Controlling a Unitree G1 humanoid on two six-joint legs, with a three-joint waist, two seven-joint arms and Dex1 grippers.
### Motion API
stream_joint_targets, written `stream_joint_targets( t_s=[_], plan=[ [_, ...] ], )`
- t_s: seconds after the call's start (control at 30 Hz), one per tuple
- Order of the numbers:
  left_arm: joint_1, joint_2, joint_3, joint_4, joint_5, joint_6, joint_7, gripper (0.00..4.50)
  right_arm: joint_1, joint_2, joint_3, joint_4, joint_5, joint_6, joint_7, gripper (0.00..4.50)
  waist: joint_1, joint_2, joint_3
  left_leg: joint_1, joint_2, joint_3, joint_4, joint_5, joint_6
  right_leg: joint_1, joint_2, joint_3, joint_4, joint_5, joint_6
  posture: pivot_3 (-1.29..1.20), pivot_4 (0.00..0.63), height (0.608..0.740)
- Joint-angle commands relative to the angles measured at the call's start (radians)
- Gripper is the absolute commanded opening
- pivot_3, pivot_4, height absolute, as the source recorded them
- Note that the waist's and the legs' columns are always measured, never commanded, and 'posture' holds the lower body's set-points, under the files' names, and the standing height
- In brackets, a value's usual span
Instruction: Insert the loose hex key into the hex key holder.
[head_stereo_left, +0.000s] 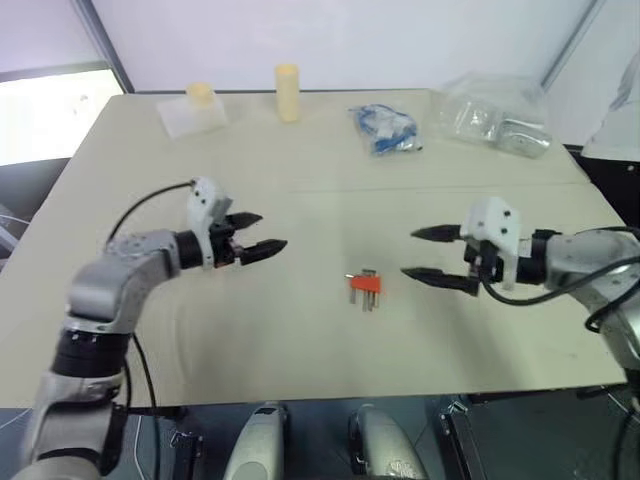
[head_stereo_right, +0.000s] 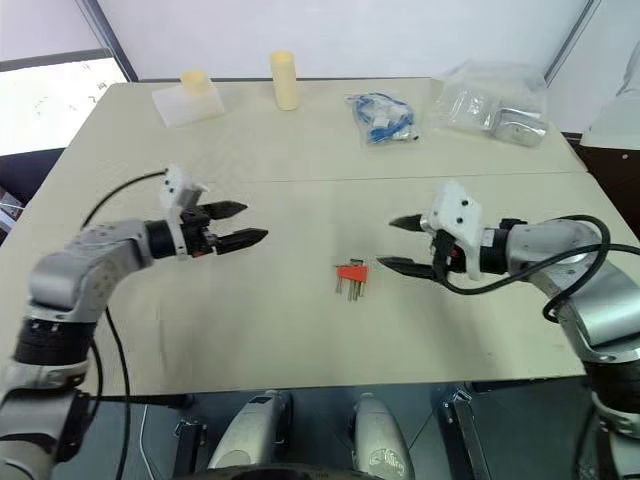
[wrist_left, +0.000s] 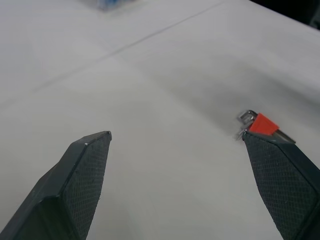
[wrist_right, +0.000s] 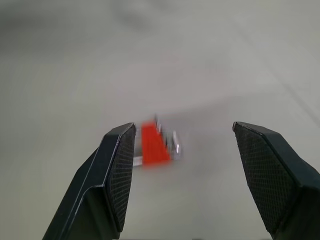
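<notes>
Either side of the hex key holder (head_stereo_left: 365, 285), both claws, left (head_stereo_left: 252, 236) and right (head_stereo_left: 432, 254), hang open, empty. Risk: a careless claw could knock the holder, maybe unseating keys.

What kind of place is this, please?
Probably a robot test bench in a lab or workshop, not a home: a plain beige table, a red hex key holder laid out alone, and clear bags of parts and blue cable along the far edge.
</notes>
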Motion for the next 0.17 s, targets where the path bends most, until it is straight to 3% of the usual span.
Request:
stream_joint_targets(
  t_s=[0.03,0.17],
  plan=[
    [0.03,0.043,0.06,-0.093,-0.019,-0.074,-0.062,4.43,0.005,-0.066,-0.009,0.034,-0.057,-0.083,0.081,3.19,-0.003,0.0,0.0,0.0,0.0,0.0,0.0,0.0,0.0,0.0,0.0,0.0,-0.001,0.0,0.0,0.0,0.15,0.74],
    [0.062,0.063,0.137,-0.169,-0.105,-0.057,-0.086,4.43,-0.004,-0.114,-0.015,0.08,-0.096,-0.131,0.132,3.19,-0.006,0.001,0.001,0.0,0.002,0.0,0.0,0.0,0.001,-0.001,0.0,0.001,0.0,0.0,0.0,0.0,0.15,0.74]
  ],
)
